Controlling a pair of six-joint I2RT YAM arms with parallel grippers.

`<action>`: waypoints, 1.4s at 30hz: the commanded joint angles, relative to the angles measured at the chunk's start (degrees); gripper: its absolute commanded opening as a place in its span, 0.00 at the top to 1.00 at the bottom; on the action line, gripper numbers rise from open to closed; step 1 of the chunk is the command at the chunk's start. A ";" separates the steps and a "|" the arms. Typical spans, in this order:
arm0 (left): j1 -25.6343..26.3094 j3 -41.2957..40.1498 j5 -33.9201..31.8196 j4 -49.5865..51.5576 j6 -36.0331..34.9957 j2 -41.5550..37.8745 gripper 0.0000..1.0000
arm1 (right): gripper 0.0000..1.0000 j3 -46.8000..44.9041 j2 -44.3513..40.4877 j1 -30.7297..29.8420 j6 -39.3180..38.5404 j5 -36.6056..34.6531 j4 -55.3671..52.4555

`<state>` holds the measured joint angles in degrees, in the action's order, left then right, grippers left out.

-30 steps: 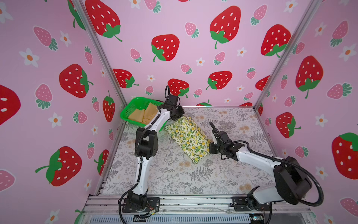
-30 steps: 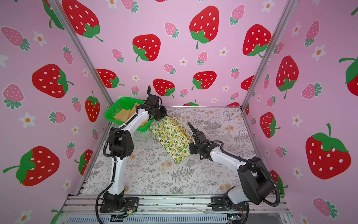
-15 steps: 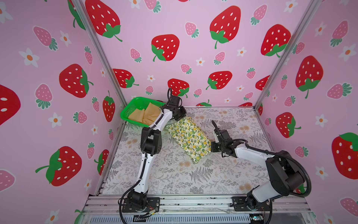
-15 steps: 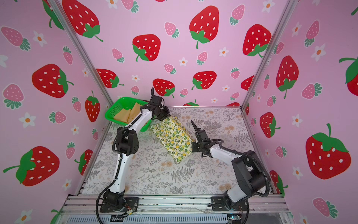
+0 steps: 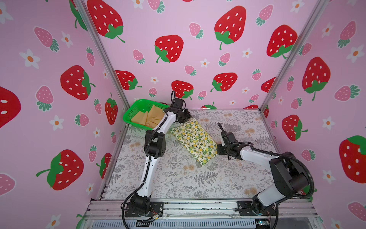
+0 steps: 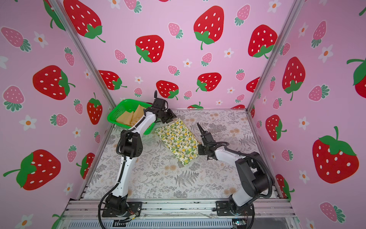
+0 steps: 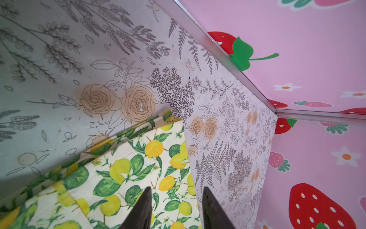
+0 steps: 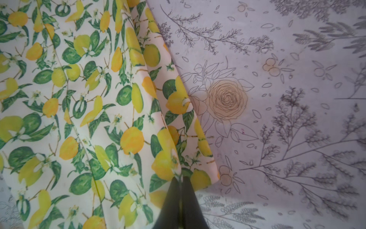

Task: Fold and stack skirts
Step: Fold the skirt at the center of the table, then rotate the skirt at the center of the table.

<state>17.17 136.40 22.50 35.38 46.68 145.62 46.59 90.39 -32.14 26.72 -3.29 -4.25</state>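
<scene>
The lemon-print skirt (image 5: 195,140) (image 6: 179,140) lies folded in a long strip on the table, running from the far left toward the near right. My left gripper (image 5: 188,119) (image 6: 172,118) hangs over its far corner. In the left wrist view that gripper (image 7: 176,191) is open, above the lemon skirt's (image 7: 122,178) edge. My right gripper (image 5: 217,150) (image 6: 198,151) sits at the skirt's near right corner. In the right wrist view it (image 8: 180,178) is shut on a fold of the lemon skirt (image 8: 79,99). The mustard skirt (image 5: 150,118) (image 6: 132,117) lies crumpled in the basket.
The green mesh basket (image 5: 126,119) (image 6: 111,119) stands tilted in the far left corner, right behind my left arm. Pink strawberry walls with metal posts close the table (image 5: 178,178) on three sides. A metal rail (image 5: 198,206) runs along the front.
My left gripper's jaws have come apart over the lemon skirt's far corner. The right gripper stays at the near right corner; its arm has shifted a little.
</scene>
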 commanded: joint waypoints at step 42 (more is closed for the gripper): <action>-1.14 -54.73 -6.33 -19.50 -5.04 -27.47 0.17 | 0.15 -4.05 -1.67 -2.12 5.18 5.31 4.10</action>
<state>16.12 83.64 17.54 17.45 41.25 118.06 42.57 87.44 -34.02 30.83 2.22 -0.95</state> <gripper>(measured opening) 0.827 0.852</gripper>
